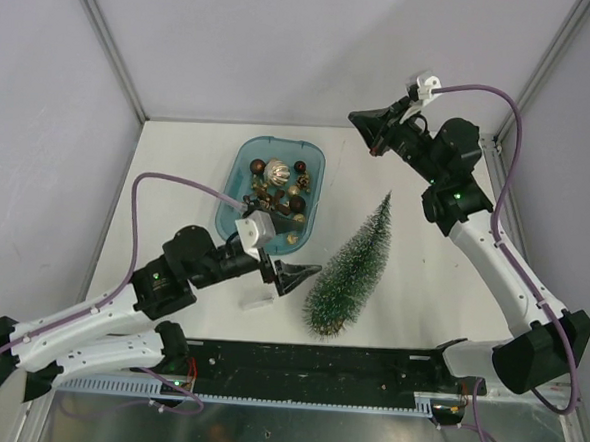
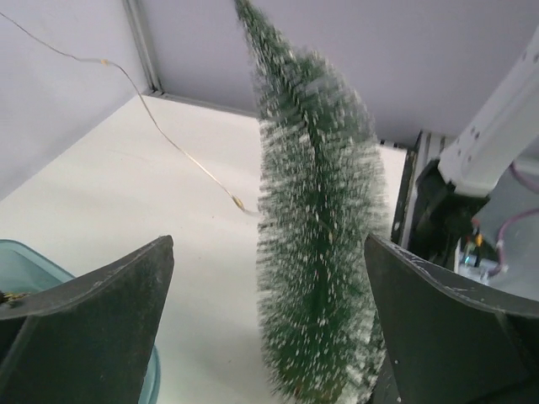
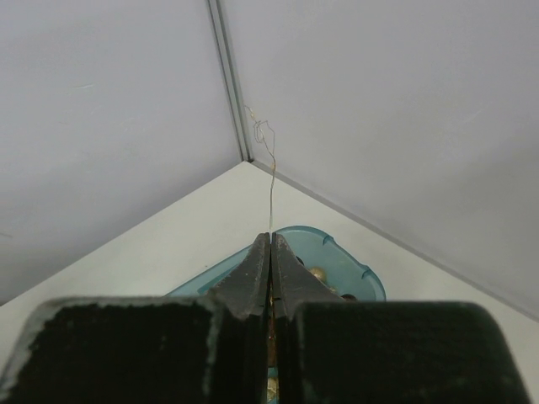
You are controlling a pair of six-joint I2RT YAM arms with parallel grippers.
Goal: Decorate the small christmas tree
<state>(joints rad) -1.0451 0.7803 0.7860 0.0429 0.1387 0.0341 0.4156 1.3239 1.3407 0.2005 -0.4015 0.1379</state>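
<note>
One slim, cone-shaped bottle-brush christmas tree [image 1: 350, 269], dark green with frosty tips, is sitting on the white surface [image 1: 178, 174] at lower centre of the top view, its tip pointing upper right; whether it is upright or tipped I cannot tell. Just left of it, the left pincer [image 2: 268, 244] is gaping wide, holding nothing. One teal plastic tray [image 1: 236, 172], up and to the left, is carrying small brown and gold ornaments [image 1: 277, 185], too clustered to count. The right pincer [image 3: 269, 252] is pinching one thin gold wire [image 3: 270, 189].

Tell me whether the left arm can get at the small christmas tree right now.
Probably yes. The left gripper stands open right beside the small christmas tree, whose lower part shows between its fingers in the wrist view, nothing in between. The right gripper, shut on a thin wire, is well away.
</note>
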